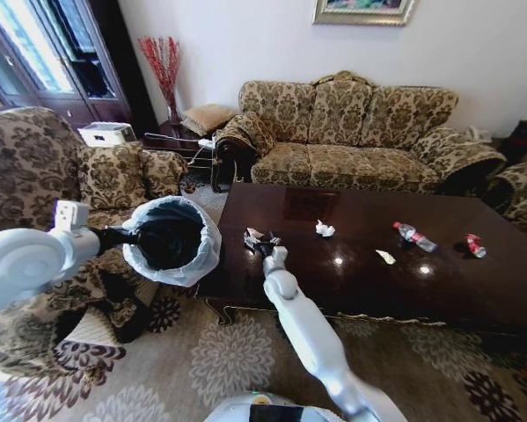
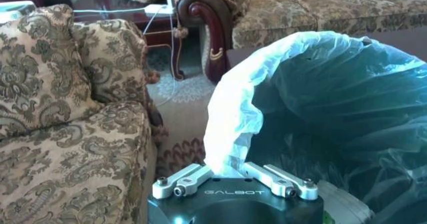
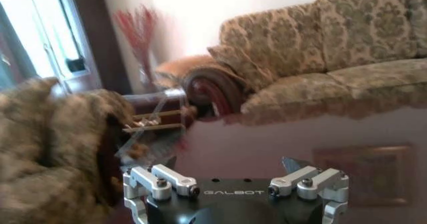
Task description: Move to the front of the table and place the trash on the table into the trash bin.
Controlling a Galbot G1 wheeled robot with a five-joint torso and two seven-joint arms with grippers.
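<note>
At the left of the head view, the left arm reaches out from the robot's side over a patterned armchair, and the left end effector holds the trash bin in the air just beside the surface's left end. In the left wrist view its fingers are pinched onto the folded edge of the whitish bag liner, so it is closed on the bin's rim. The bin's opening tilts toward the camera, dark inside.

Next comes the dark glossy surface, with a long patterned sofa behind it. Near its left front edge lies a crumpled wrapper. The right arm stretches forward from the robot's base, and the right end effector sits right at this wrapper; in the right wrist view its fingers stand spread wide apart above the polished wood, holding nothing.

Farther right on the surface lie a crumpled white paper, then a white paper cone, then a clear red-capped bottle on its side, and near the right end a crushed red can. These four are well apart from one another.
</note>
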